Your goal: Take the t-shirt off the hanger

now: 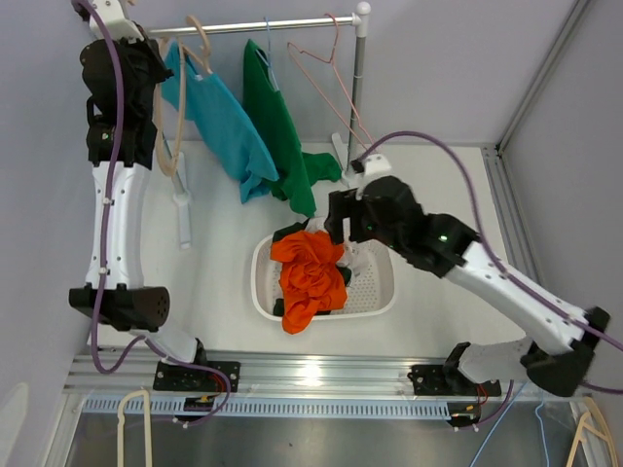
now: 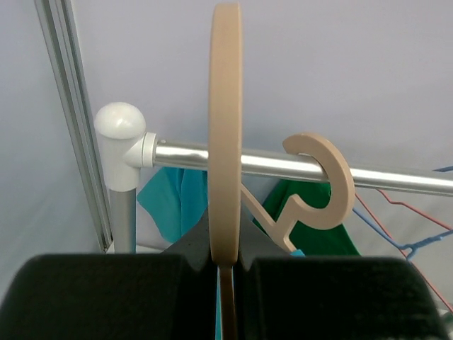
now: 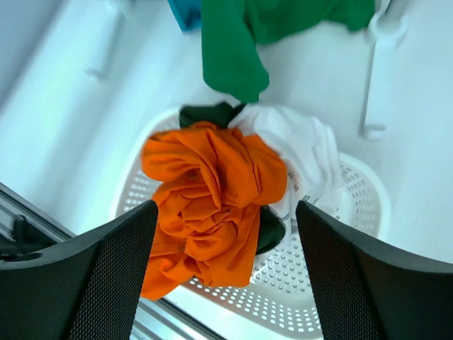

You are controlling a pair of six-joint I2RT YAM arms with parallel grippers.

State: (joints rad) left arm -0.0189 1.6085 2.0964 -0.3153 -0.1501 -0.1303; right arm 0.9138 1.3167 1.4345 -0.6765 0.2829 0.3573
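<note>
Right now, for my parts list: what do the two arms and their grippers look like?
Both the left arm and right arm have white tubes, black joints and a purple cable alongside. The right gripper has black, mesh-textured fingers.

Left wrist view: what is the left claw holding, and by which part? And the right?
Left claw is shut on the tan hanger, pinching the flat sides of its neck. Right claw is open over the orange t-shirt, holding nothing.

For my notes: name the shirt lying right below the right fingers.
The orange shirt, bunched on top of the basket, framed between the open right fingers. The teal shirt and green shirt hang at the rail; the white shirt lies beside it.
</note>
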